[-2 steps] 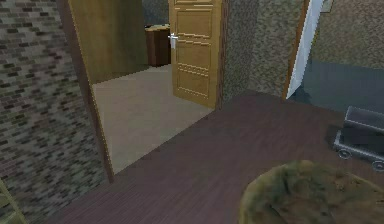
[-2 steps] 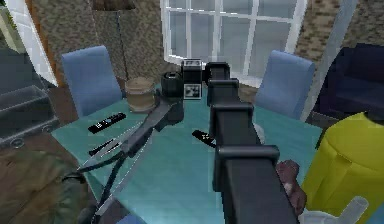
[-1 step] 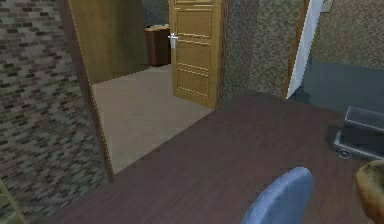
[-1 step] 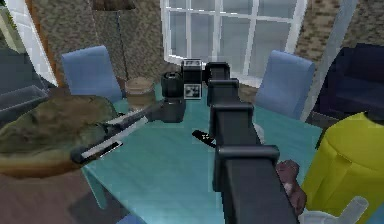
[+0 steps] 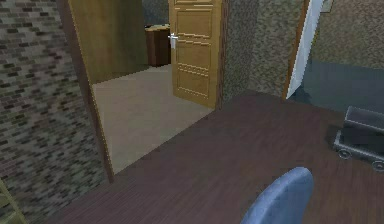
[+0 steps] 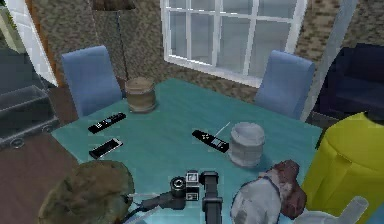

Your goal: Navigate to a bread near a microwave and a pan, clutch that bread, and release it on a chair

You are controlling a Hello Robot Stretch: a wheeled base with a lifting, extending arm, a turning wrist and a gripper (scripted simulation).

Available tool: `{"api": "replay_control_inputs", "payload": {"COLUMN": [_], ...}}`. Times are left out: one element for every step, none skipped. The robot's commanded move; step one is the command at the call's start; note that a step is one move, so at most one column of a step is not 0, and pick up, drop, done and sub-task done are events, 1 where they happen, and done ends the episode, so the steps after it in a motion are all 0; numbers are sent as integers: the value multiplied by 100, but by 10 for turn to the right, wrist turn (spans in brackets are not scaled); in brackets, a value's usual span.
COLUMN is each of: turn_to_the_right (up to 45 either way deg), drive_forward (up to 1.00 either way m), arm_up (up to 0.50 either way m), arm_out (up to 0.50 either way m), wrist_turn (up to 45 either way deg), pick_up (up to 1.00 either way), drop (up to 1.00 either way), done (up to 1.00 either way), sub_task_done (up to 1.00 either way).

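Note:
The arm (image 6: pixel 212 205) rises from the arm side view's bottom edge over a teal table (image 6: pixel 170 140). My gripper (image 6: pixel 145 206) reaches left from its two white marker squares. A round mottled brown-green lump (image 6: pixel 85 195) lies right at the fingers, so I cannot tell whether the gripper holds anything. A round tan lump (image 6: pixel 140 95) sits at the table's far left. Two blue chairs stand at the table's far side, one at the left (image 6: pixel 90 78) and one at the right (image 6: pixel 285 85). Another blue chair back (image 5: pixel 280 200) pokes up at the forward view's bottom.
On the teal table lie two dark remotes (image 6: pixel 107 122) (image 6: pixel 105 148) (image 6: pixel 210 140), a phone, a pale cylinder (image 6: pixel 246 143) and a white-brown heap (image 6: pixel 265 200). A yellow object (image 6: pixel 350 165) and dark sofa (image 6: pixel 360 80) stand right. Ahead, a dark table (image 5: pixel 230 150) and a wooden door (image 5: pixel 195 50).

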Motion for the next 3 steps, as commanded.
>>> {"api": "replay_control_inputs", "payload": {"turn_to_the_right": [0,0,0], "drive_forward": [0,0,0], "arm_up": [-32,0,10], "arm_out": [0,0,0], "wrist_turn": [0,0,0], "pick_up": [0,0,0], "drop": [0,100,0], "done": [0,0,0], "sub_task_done": [0,0,0]}}
